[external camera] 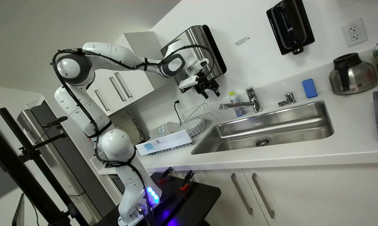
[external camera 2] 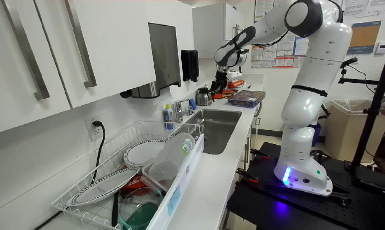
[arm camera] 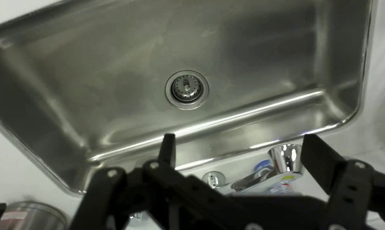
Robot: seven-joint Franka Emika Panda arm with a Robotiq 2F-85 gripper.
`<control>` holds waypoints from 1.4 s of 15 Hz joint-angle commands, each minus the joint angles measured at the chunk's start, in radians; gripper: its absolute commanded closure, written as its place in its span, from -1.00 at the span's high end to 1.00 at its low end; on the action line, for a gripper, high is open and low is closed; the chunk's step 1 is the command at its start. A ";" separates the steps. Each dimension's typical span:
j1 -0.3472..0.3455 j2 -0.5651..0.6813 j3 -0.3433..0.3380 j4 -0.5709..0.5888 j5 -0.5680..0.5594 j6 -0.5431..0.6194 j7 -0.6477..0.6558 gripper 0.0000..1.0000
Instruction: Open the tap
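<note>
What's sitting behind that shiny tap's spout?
In an exterior view, a bottle with a yellow cap stands behind the spout of the tap. The spout covers a strip of the bottle's middle, so that part cannot be seen.

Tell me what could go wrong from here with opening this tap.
The yellow-capped bottle beside the tap might be knocked over. In the wrist view, the open tool hides part of the tap, so the lever could be missed. If lowered, the tool might hit the jutting spout first.
</note>
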 commanded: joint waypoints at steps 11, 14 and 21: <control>-0.126 0.250 0.049 0.159 0.398 0.003 -0.076 1.00; -0.141 0.299 0.056 0.201 0.422 0.023 -0.054 1.00; -0.271 0.492 0.114 0.417 0.670 -0.088 -0.108 1.00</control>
